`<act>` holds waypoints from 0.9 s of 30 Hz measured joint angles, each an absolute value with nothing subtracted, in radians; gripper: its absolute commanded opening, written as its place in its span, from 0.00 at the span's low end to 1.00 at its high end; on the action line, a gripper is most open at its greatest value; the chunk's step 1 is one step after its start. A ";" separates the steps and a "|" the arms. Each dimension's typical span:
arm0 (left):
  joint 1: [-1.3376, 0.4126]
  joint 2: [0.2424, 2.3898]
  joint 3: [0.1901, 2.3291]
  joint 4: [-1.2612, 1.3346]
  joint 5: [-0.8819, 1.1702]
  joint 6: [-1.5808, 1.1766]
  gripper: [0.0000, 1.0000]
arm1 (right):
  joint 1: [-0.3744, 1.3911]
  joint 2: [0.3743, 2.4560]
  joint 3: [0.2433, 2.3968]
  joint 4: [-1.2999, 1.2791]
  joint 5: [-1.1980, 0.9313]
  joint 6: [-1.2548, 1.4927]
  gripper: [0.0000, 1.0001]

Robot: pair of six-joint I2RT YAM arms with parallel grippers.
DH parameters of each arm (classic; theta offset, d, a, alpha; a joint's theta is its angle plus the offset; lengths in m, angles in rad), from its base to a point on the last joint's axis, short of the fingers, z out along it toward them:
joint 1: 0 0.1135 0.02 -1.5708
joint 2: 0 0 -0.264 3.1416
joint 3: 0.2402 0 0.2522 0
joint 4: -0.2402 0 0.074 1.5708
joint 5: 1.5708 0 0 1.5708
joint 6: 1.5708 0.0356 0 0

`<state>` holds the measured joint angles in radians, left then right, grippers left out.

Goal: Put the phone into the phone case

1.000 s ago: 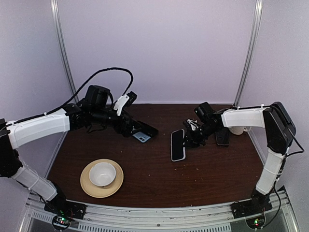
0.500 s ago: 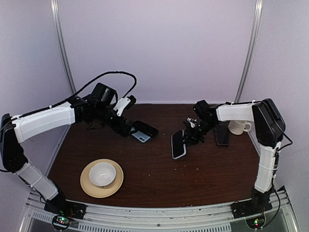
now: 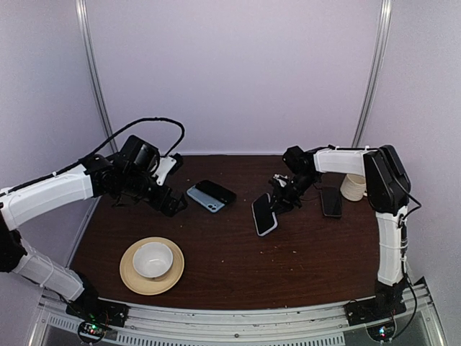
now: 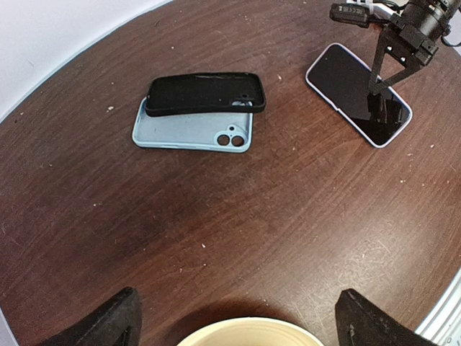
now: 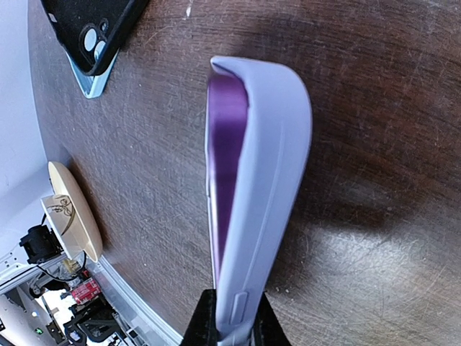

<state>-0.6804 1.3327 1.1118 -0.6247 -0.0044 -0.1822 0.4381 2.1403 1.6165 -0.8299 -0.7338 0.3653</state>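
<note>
My left gripper (image 3: 171, 203) gapes wide and empty beside the phone case (image 3: 217, 192), which rests on a light-blue one (image 3: 199, 197). My right gripper (image 3: 277, 202) pinches a light-rimmed phone (image 3: 264, 216) by one long side; I should probably lay it flat, gently. I count one plate (image 3: 129, 278), one bowl (image 3: 153, 258), one case, two phones and one mug (image 3: 353, 187); the black phone (image 3: 331, 202) lies beside the mug.

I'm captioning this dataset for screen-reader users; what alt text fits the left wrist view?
The right end effector pinches a light-rimmed, dark-screened phone at upper right of a dark wooden table. Left of it, a black case lies askew on a pale blue one; a cream rim shows below.
</note>
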 measured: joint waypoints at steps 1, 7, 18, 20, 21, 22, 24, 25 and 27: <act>-0.680 1.338 1.112 -0.622 -0.004 -0.181 0.98 | 0.439 2.141 1.618 -0.832 -0.730 0.364 0.12; -0.680 1.425 1.127 -0.614 0.010 -0.150 0.97 | 0.440 2.144 1.619 -0.839 -0.683 0.363 0.18; -0.679 1.455 1.131 -0.568 0.056 -0.097 0.98 | 0.438 2.169 1.616 -0.839 -0.558 0.368 0.31; -0.677 1.454 1.131 -0.567 0.063 -0.092 0.97 | 0.436 2.173 1.616 -0.837 -0.544 0.371 0.33; -0.675 1.454 1.131 -0.567 0.066 -0.089 0.97 | 0.436 2.173 1.617 -0.836 -0.541 0.374 0.33; -0.673 1.454 1.131 -0.567 0.068 -0.086 0.98 | 0.436 2.173 1.617 -0.833 -0.539 0.376 0.33; -0.672 1.454 1.131 -0.567 0.070 -0.079 0.98 | 0.437 2.171 1.617 -0.827 -0.529 0.390 0.33; -0.671 1.454 1.131 -0.567 0.071 -0.076 0.98 | 0.437 2.169 1.616 -0.824 -0.524 0.395 0.33; -0.669 1.453 1.131 -0.567 0.073 -0.071 0.98 | 0.439 2.158 1.599 -0.804 -0.516 0.410 0.34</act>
<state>-0.6685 1.4532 1.1309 -0.5674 0.0734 -0.0711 0.4385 2.1582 1.5986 -0.8040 -0.5163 0.4103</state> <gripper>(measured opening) 0.976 0.333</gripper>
